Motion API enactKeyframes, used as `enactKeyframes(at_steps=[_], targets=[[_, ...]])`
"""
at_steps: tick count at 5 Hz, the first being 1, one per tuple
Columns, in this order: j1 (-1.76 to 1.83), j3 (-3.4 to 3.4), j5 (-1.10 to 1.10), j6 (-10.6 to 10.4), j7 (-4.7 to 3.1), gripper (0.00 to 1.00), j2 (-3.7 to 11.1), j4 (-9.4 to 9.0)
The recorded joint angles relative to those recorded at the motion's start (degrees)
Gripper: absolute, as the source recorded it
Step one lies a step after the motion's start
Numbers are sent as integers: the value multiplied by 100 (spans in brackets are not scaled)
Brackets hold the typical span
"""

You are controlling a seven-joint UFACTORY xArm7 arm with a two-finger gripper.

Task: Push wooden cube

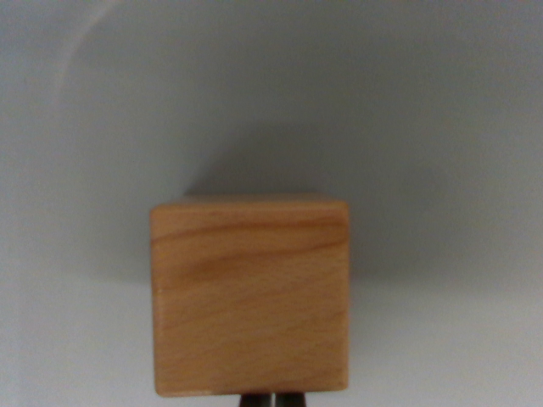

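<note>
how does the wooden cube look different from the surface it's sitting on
The wooden cube is warm orange-brown with visible grain lines; the surface is plain pale grey with no pattern. The cube stands up as a solid block with rounded edges, while the surface lies flat and fills the view. The cube casts a shadow; the surface receives it. Both look smooth and matte.

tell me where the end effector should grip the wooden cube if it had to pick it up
Probably across the wooden cube's two flat side faces, at the wrist view's left and right, coming straight from the camera's side. Those faces look parallel and clear of anything on the plain surface. The end effector barely shows at the bottom edge.
</note>
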Motion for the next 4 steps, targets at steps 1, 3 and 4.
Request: enactKeyframes(at_steps=[1,3,4], targets=[[-5,-18,-4,79,-33,100,120,200],[-10,-33,-7,144,-60,100,217,362],[-10,-33,-7,144,-60,100,217,362]])
